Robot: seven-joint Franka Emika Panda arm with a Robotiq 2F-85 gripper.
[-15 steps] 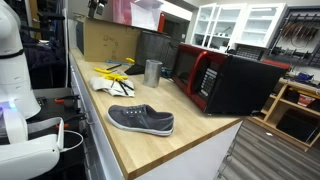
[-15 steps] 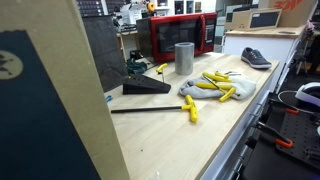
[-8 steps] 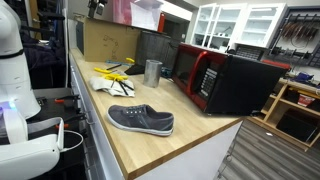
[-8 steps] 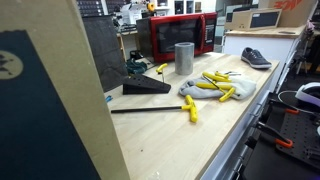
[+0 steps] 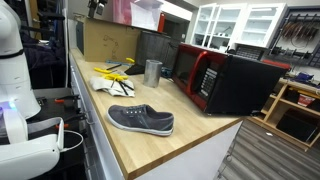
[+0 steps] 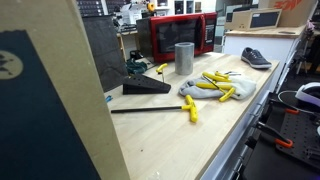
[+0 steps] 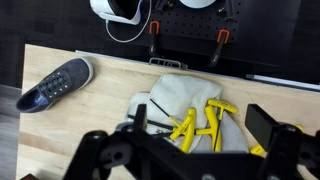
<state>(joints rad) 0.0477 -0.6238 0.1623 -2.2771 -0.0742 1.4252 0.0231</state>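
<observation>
In the wrist view my gripper hangs open high above the wooden counter, with nothing between its fingers. Directly under it lies a grey cloth with several yellow T-handle keys on top. A grey shoe lies on the counter to the left of the cloth. Both exterior views show the cloth, the yellow keys and the shoe. The gripper itself shows only at the top edge of the first exterior view.
A metal cup stands beside a red microwave. A cardboard box sits at the counter's far end. A black wedge and a long-shafted yellow key lie near the cloth. A big board blocks the foreground.
</observation>
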